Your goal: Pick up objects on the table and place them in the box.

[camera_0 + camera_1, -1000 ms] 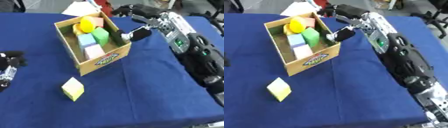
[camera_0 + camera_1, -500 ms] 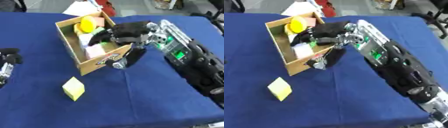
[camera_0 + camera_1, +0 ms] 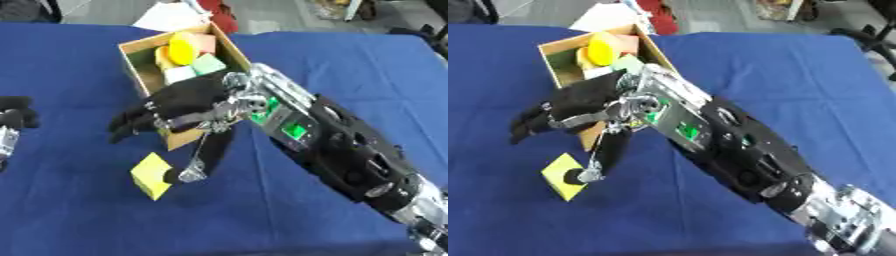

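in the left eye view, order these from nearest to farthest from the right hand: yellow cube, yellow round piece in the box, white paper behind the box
1. yellow cube, right at the right hand thumb tip, on the cloth.
2. yellow round piece, inside the box, beyond the hand.
3. white paper, behind the box at the far edge.

Right arm stretches diagonally from the lower right toward centre left, its right hand (image 3: 179,112) spread with fingers relaxed and thumb pointing down. Left hand (image 3: 12,120) shows at the left edge.

Right robot hand (image 3: 175,112) now beside yellow block (image 3: 150,175)
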`<state>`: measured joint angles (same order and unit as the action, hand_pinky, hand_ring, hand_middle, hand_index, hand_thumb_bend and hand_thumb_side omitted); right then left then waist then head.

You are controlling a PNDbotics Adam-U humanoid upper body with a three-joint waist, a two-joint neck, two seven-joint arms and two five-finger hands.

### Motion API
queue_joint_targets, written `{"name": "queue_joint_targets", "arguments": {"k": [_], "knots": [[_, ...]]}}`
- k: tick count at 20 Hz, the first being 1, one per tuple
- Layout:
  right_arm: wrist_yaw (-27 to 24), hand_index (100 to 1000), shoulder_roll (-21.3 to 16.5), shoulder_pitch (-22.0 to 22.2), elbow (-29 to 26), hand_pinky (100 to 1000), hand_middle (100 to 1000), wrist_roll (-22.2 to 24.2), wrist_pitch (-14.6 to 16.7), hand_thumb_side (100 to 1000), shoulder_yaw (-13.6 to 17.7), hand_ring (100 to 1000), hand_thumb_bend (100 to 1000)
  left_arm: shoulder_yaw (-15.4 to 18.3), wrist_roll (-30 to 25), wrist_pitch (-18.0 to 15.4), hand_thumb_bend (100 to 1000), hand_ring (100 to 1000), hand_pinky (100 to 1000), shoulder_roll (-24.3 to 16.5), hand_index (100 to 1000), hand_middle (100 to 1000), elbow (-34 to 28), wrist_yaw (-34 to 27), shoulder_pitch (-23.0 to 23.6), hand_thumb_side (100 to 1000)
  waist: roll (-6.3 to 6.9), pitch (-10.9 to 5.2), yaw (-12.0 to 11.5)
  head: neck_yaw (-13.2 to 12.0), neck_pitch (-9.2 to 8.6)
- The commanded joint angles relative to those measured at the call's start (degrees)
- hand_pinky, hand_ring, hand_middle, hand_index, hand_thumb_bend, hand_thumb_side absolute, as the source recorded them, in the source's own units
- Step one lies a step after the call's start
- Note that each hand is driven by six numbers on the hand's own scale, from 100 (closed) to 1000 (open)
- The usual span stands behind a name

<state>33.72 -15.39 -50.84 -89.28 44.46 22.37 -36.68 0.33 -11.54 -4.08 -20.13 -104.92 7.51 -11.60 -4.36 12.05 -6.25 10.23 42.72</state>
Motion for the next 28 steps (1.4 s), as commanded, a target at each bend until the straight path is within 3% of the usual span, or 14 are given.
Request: {"name": "queue_joint_targets", "arguments": {"k": [1, 6, 13, 15, 17, 19, 21, 25, 28], "knots": [[3.17, 1000, 0.87, 0.14, 2.44, 928, 1000, 7.5, 9.59, 377, -1.12, 980, 246, 0.02, -0.35, -0.16, 100, 621, 739, -0.53, 776, 593, -0.87, -0.23, -0.78, 669, -0.37, -0.94, -0.22, 0.15, -0.69], [9.16, 1000, 2.21, 1.7, 6.95, 938, 1000, 7.51, 13.18, 361, -1.27, 990, 255, 0.07, -0.36, -0.07, 100, 621, 739, -0.42, 776, 593, -0.78, -0.17, -0.75, 673, -0.59, -0.77, -0.31, 0.16, -0.8], [13.48, 1000, 4.44, 1.64, 12.53, 935, 960, 7.51, 15.24, 349, 0.24, 981, 265, -0.19, -0.67, -0.14, 100, 620, 740, -0.38, 776, 592, -0.77, -0.21, -1.02, 677, -0.55, -0.44, -0.81, 0.59, -1.0], [14.03, 969, 4.74, 1.71, 13.43, 926, 875, 7.42, 15.65, 331, 0.5, 960, 258, -0.18, -0.67, -0.14, 100, 620, 740, -0.35, 776, 592, -0.75, -0.23, -0.97, 678, -0.58, -0.45, -0.88, 0.6, -0.98], [13.86, 867, 4.81, 1.85, 13.65, 895, 740, 6.59, 15.99, 298, 0.85, 908, 244, -0.16, -0.66, -0.12, 100, 620, 740, -0.31, 775, 592, -0.71, -0.24, -0.88, 678, -0.62, -0.51, -0.78, 0.57, -0.87], [12.83, 712, 4.49, 1.84, 13.11, 849, 558, 4.35, 16.12, 248, 1.38, 838, 197, -0.15, -0.64, -0.1, 100, 620, 740, -0.26, 775, 592, -0.66, -0.24, -0.75, 680, -0.65, -0.63, -0.59, 0.4, -0.73], [10.96, 645, 3.81, 1.64, 12.05, 824, 489, 1.55, 15.76, 251, 1.82, 800, 156, -0.17, -0.66, -0.09, 100, 620, 740, -0.21, 775, 592, -0.6, -0.22, -0.61, 681, -0.68, -0.8, -0.4, 0.34, -0.62], [3.6, 639, 0.82, -0.18, 7.58, 804, 472, -0.41, 12.83, 266, 2.64, 771, 100, -0.07, -0.59, -0.09, 100, 620, 740, -0.22, 775, 592, -0.53, -0.15, -0.4, 680, -0.68, -1.14, -0.14, 0.2, -0.48], [-6.18, 638, -3.06, -2.26, 2.68, 784, 466, 0.08, 7.34, 267, 4.72, 750, 100, 0.17, -0.34, -0.06, 100, 620, 740, -0.28, 775, 592, -0.53, -0.1, -0.32, 678, -0.7, -1.39, -0.07, -0.01, -0.44]]}}
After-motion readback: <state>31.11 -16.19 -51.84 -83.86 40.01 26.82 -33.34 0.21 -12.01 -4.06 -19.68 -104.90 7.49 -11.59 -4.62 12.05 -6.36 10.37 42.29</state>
